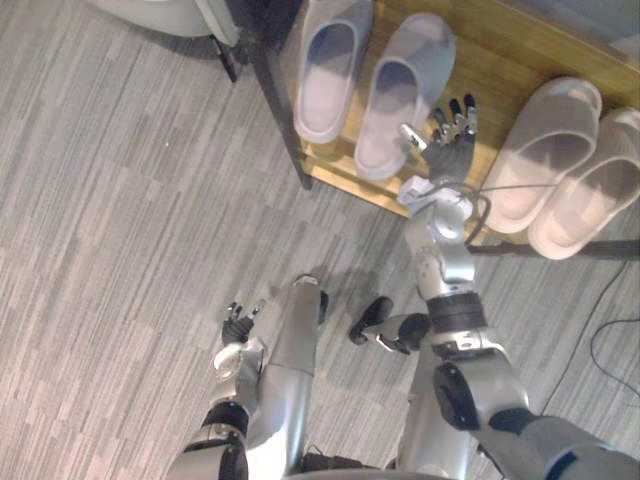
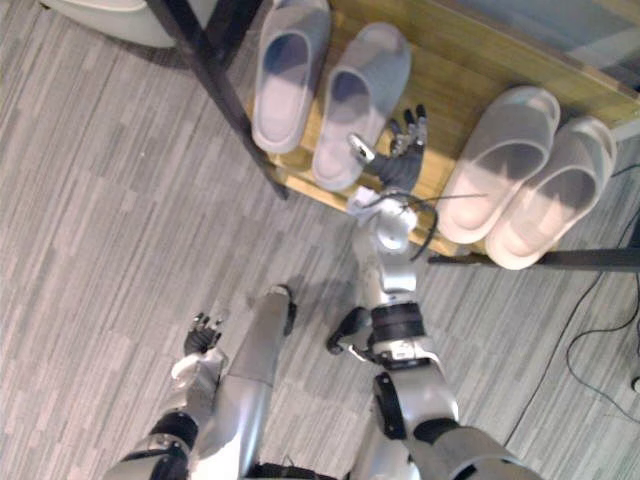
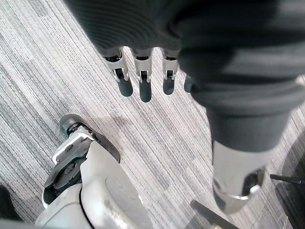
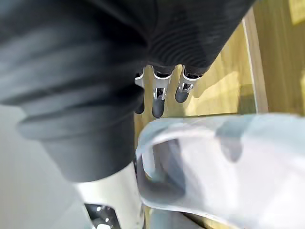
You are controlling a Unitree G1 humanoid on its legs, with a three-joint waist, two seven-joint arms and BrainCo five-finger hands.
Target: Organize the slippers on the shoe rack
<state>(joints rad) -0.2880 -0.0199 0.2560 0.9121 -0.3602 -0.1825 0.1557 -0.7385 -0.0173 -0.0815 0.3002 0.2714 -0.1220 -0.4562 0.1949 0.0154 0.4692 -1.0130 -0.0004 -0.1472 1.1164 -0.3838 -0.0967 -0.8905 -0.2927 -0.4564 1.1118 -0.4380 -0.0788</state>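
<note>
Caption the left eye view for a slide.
Open right hand over the shoe rack between grey slippers and pale slippers; left hand above the floor.

**No legible writing**

I can read no lettering, number, label or sign in any of my views. The grey slippers (image 1: 400, 95) at the upper middle of the frame, the pale slippers (image 1: 555, 145) at the upper right, the wooden shoe rack (image 1: 500, 50) under them and the striped floor (image 1: 120, 200) all look plain.
</note>
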